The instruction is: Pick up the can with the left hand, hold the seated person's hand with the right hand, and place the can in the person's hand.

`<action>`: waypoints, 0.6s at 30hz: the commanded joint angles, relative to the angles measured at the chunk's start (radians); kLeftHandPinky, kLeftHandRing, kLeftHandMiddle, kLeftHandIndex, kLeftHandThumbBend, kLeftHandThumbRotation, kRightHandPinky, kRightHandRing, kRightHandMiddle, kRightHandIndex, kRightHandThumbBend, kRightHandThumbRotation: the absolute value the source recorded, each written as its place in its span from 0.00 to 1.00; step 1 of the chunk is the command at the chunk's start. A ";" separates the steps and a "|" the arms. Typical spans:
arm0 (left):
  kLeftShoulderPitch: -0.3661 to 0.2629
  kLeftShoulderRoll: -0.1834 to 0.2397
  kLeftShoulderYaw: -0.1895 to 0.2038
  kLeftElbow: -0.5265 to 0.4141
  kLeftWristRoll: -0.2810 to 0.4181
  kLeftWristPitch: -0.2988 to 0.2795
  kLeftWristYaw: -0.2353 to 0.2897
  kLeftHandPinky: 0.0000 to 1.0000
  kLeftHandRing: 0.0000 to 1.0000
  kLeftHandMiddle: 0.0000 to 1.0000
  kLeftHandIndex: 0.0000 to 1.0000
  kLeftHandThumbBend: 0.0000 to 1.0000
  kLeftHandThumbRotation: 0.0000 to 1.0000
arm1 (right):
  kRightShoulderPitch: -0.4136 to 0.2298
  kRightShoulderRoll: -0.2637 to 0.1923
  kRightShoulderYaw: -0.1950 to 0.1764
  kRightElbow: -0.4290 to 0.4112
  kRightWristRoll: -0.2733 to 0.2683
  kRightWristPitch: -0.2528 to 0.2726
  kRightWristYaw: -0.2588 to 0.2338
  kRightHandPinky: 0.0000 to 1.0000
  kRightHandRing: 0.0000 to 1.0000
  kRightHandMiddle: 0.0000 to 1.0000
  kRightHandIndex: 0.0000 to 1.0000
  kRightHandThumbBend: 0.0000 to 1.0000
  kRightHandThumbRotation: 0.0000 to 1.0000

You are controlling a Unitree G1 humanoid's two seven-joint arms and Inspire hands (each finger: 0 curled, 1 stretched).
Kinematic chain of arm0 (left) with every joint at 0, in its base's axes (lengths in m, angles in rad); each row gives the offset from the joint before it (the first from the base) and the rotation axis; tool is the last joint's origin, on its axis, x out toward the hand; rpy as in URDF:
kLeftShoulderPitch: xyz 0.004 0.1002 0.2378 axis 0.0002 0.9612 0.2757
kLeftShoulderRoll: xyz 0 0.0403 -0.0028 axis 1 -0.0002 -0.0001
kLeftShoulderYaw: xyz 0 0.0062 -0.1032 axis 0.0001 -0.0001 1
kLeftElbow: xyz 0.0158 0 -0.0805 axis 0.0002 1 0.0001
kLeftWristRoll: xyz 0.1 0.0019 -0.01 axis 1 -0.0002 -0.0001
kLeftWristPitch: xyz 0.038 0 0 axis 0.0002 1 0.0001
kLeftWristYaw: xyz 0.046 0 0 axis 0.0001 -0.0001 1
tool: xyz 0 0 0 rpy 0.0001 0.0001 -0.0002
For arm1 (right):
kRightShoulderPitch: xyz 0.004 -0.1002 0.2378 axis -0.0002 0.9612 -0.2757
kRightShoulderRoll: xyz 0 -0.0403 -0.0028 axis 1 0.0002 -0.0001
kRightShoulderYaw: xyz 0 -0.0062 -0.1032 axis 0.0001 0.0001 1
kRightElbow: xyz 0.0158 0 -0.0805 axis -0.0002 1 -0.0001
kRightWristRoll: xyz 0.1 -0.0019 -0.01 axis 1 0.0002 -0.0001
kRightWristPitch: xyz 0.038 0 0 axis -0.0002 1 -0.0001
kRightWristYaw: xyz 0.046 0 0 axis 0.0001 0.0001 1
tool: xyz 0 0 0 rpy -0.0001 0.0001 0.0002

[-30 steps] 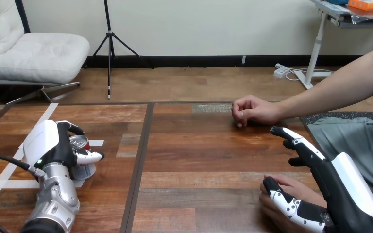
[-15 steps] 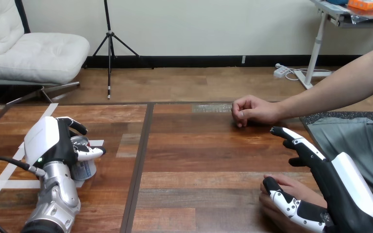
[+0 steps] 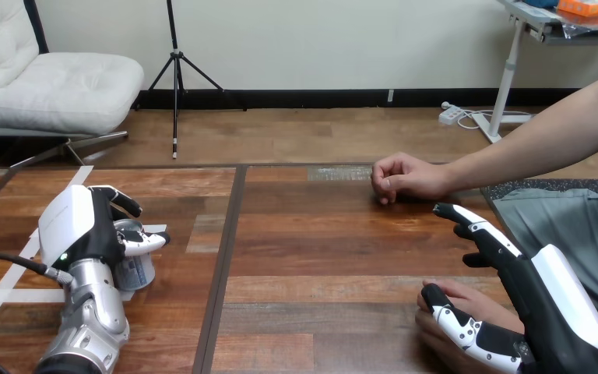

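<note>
Gripping a silver metal drink can (image 3: 135, 272) left of the dark seam (image 3: 224, 249) in the brown wooden tabletop (image 3: 319, 257).
The black-and-white left robot hand (image 3: 82, 230) curls round the upright can. Right of the seam, the person's fisted hand (image 3: 405, 178) rests on the tabletop; nearer, the right robot hand (image 3: 537, 312), fingers straight, holds its thumb in the air above the person's other hand (image 3: 467, 296).

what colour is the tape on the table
White tape, seen clearly in the head view.
</note>
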 commanded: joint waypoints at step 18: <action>-0.025 0.016 0.008 -0.014 -0.009 -0.021 0.002 0.42 0.47 0.51 0.50 0.75 0.00 | -0.052 -0.016 -0.010 -0.035 0.003 -0.007 0.002 0.79 0.90 0.93 0.89 0.35 0.00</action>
